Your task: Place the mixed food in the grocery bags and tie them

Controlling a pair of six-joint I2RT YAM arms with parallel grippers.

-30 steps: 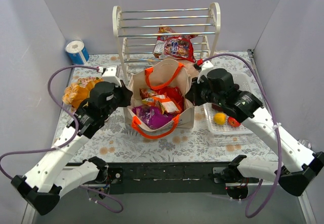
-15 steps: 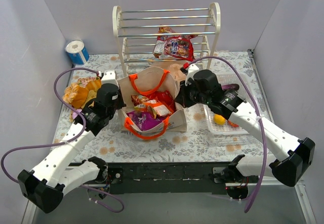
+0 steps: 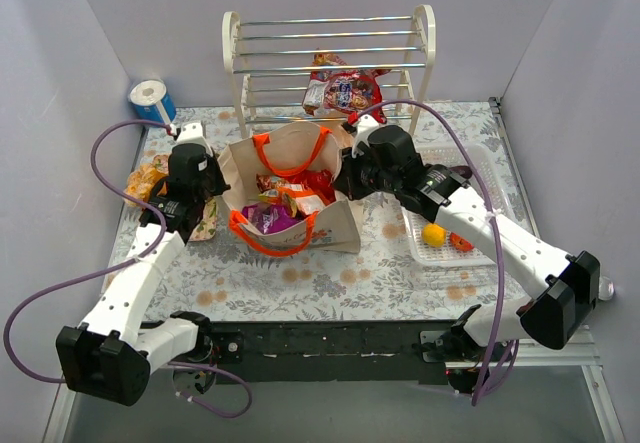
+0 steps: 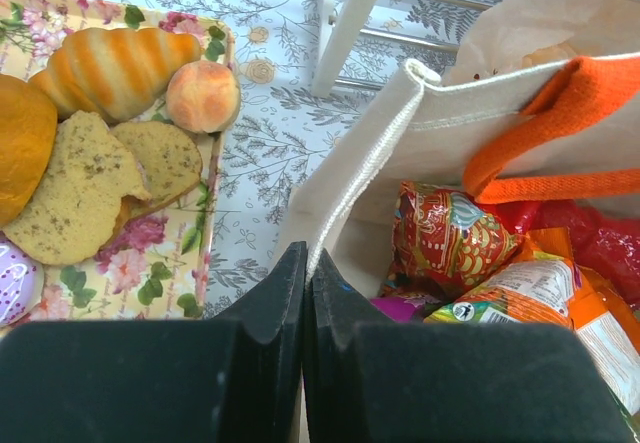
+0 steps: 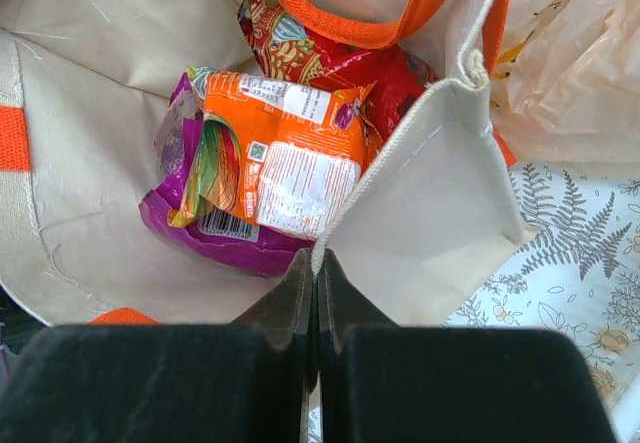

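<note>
A beige canvas tote with orange handles stands open at mid-table, holding red, orange and purple snack packets. My left gripper is shut on the tote's left rim. My right gripper is shut on its right rim. The packets show in the left wrist view and the right wrist view. A peach plastic bag lies crumpled behind the tote. A yellow fruit and a red one lie in a white lattice basket. Another red packet sits on the rack.
A white wire rack stands at the back. A floral tray of pastries lies left of the tote. A blue-and-white roll stands at the far left corner. Grey walls close both sides.
Both grippers, still shut on the tote's rims, have moved left and toward the back, carrying the tote leftward across the table. The left arm now reaches beside the pastry tray.
</note>
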